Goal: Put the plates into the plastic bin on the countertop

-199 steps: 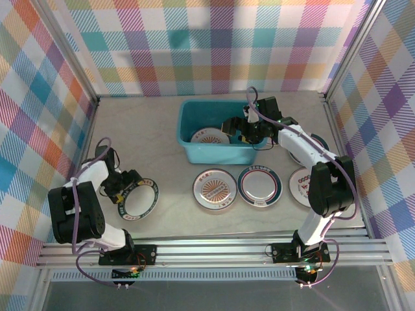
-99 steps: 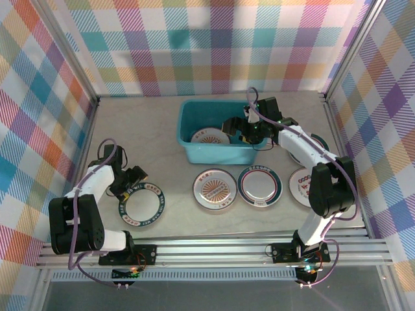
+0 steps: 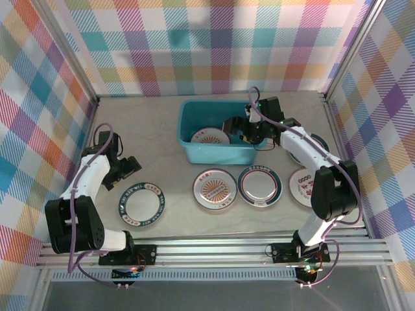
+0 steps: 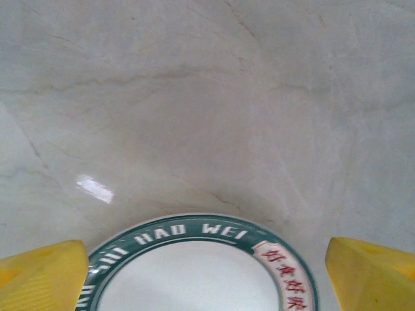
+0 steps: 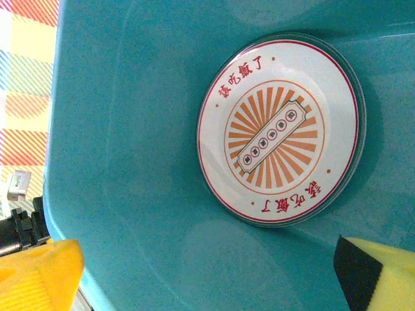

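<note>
Top external view: the left gripper (image 3: pixel 124 167), jaws spread wide and empty, hangs just behind the teal-rimmed plate (image 3: pixel 141 204), which lies flat on the countertop (image 3: pixel 149 129). Further right, the right gripper (image 3: pixel 235 129), also wide and empty, hovers inside the bin (image 3: pixel 194 107) beside an orange-patterned plate (image 3: pixel 209 137).

A teal-rimmed plate (image 4: pixel 194 259) lettered HAO WEI lies flat on the beige countertop (image 4: pixel 194 97). The left gripper (image 4: pixel 207 275) spreads its yellow fingers (image 4: pixel 42 275) wide, one to each side of the plate.
</note>
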